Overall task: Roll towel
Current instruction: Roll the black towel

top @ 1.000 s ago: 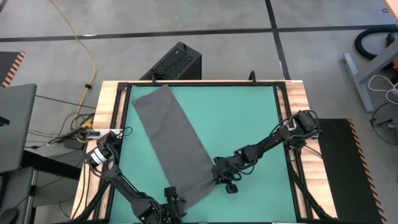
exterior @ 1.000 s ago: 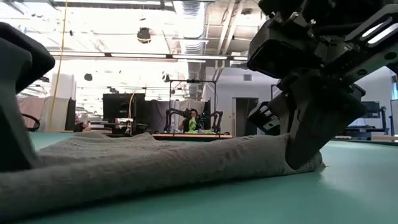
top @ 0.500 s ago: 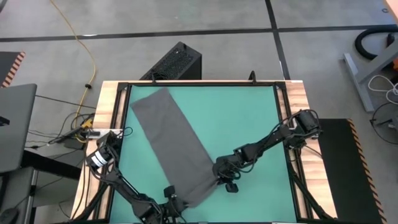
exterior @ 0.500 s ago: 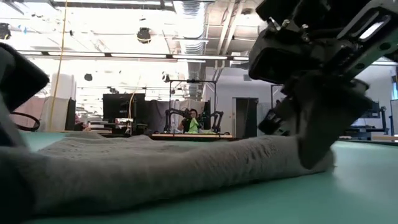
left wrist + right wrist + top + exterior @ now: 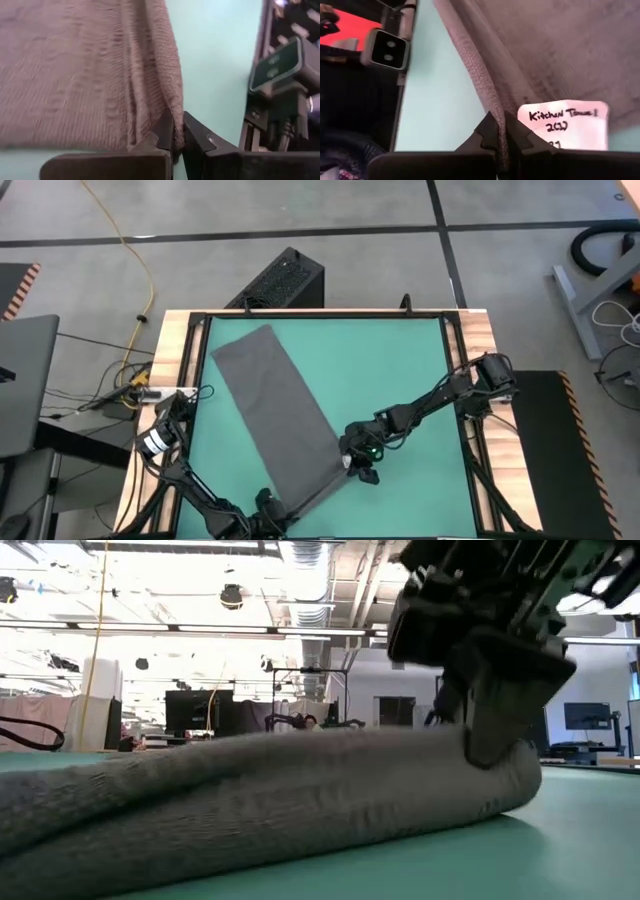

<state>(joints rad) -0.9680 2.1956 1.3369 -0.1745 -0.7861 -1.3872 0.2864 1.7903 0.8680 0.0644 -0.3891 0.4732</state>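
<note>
Your left gripper (image 5: 174, 137) and right gripper (image 5: 499, 131) each pinch a near corner of the soft dark grey towel (image 5: 275, 410), which lies slanted on the teal green mat (image 5: 390, 370), ready to start rolling.

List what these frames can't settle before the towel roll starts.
- Left gripper: high view cuts it off at the bottom edge.
- Towel near end: low view shows a blurred bulge; layers can't be counted.
- White label: right wrist view shows its lower writing cut off by the right gripper.
- Towel underside: hidden in every view.
</note>
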